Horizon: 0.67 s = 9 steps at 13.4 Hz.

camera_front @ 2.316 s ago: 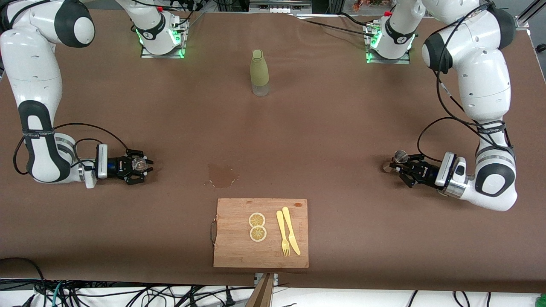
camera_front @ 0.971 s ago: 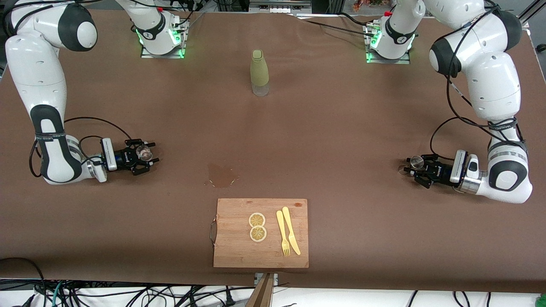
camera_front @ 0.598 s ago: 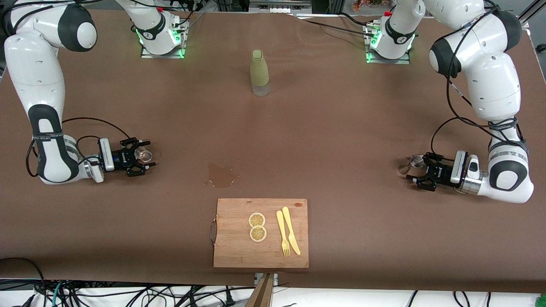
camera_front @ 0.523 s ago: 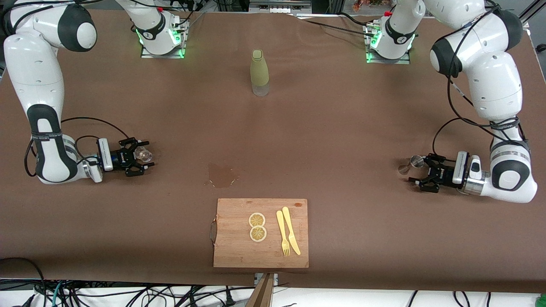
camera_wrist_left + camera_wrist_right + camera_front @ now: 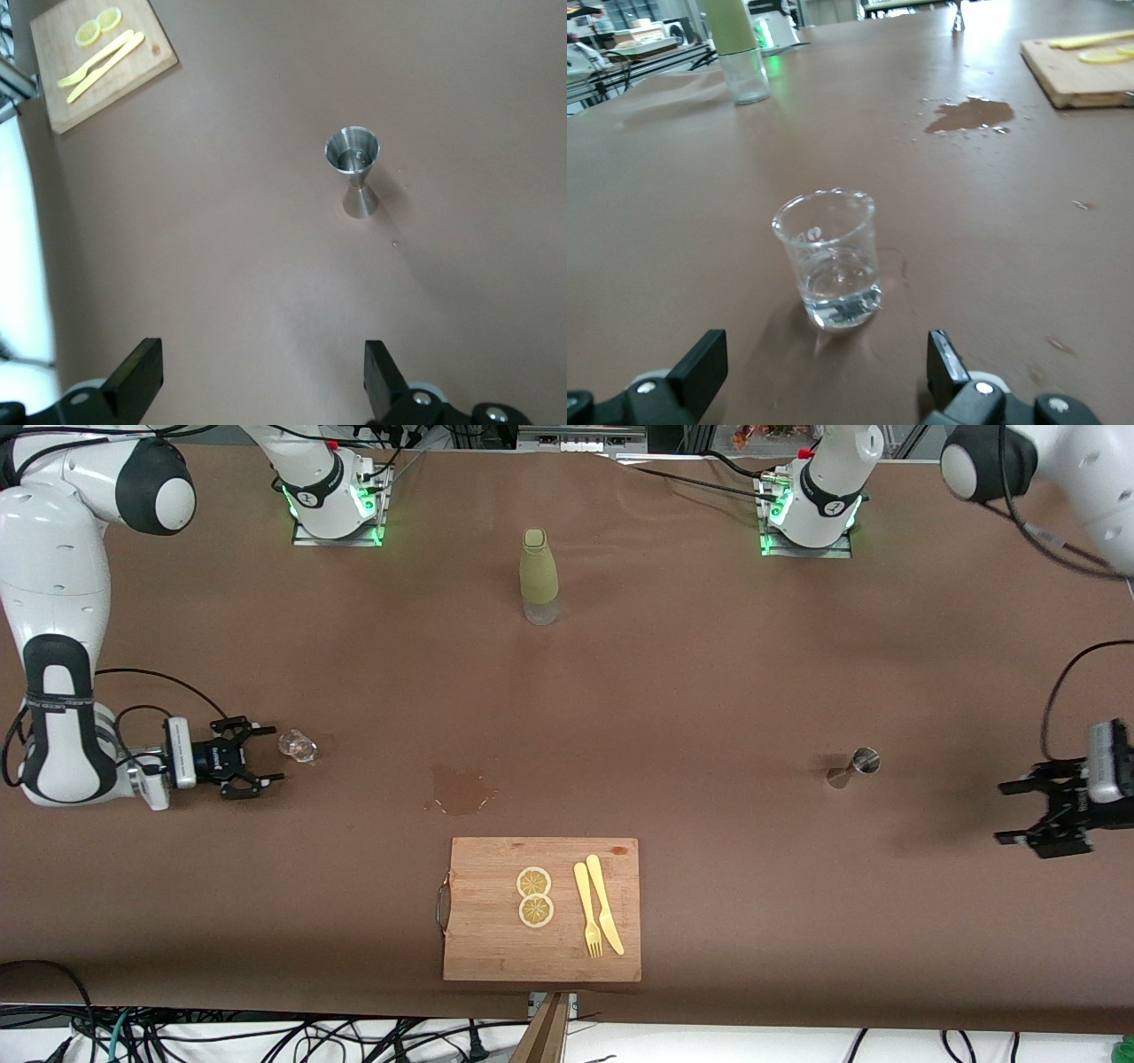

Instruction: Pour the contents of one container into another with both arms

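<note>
Silver jigger [image 5: 864, 761] and glass cup [image 5: 298, 746] stand free; left claw [image 5: 1032, 812] and right claw [image 5: 251, 756] gape empty.

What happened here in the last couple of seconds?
Both grippers let go and backed away. The right gripper released the glass cup; the left gripper released the jigger and withdrew farther. Both vessels stand upright on the table. Bottle and cutting board stayed put.
</note>
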Available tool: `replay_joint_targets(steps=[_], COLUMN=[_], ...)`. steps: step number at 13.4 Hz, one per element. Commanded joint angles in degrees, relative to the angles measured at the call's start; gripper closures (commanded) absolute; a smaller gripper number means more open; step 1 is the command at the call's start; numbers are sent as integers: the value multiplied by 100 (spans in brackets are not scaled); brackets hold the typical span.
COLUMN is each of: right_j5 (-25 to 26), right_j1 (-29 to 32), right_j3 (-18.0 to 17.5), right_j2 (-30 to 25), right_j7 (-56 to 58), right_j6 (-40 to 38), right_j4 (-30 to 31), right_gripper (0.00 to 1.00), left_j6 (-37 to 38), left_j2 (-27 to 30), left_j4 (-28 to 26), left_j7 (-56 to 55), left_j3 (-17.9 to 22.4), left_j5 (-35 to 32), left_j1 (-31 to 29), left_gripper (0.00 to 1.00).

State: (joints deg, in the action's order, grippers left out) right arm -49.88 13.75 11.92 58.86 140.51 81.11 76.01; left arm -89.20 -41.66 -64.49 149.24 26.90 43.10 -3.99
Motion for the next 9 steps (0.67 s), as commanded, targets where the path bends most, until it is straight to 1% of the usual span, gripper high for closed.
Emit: replay_joint_targets(steps=[1,2,4,6,8,9], right_j5=[40,31,40,66,84,93], right_j1=[23,14,14,5,-47,-108], right_j3=[117,187,214,179,170,179], right_j2=[-85,-129,-296,-629,-832,-920], right_j7=[-1013,-1452,-2410,-3367,-4291,-4713], right_j6=[-358,-437,-499,-499,-456,-447], right_j4=[-595,-674,-894,-956,-956,-1000], right_gripper=[0,0,0,0,0,0], left_j6=[-360,-457,-720,-765,-757,-748], left_j2=[842,1114,1632,2046,2302,2433], left_j4=[-362,-441,-581,-635,-626,-635], left_j7=[-1147,-1499,-2665,-4324,-6083,-6778], left_j3=[-159,-159,-159,-168,-168,-176], left_j5=[-906,-1283,-2056,-2961,-3491,-3606], left_j1=[370,625,1021,1425,1655,1673], left_gripper=[0,0,0,0,0,0])
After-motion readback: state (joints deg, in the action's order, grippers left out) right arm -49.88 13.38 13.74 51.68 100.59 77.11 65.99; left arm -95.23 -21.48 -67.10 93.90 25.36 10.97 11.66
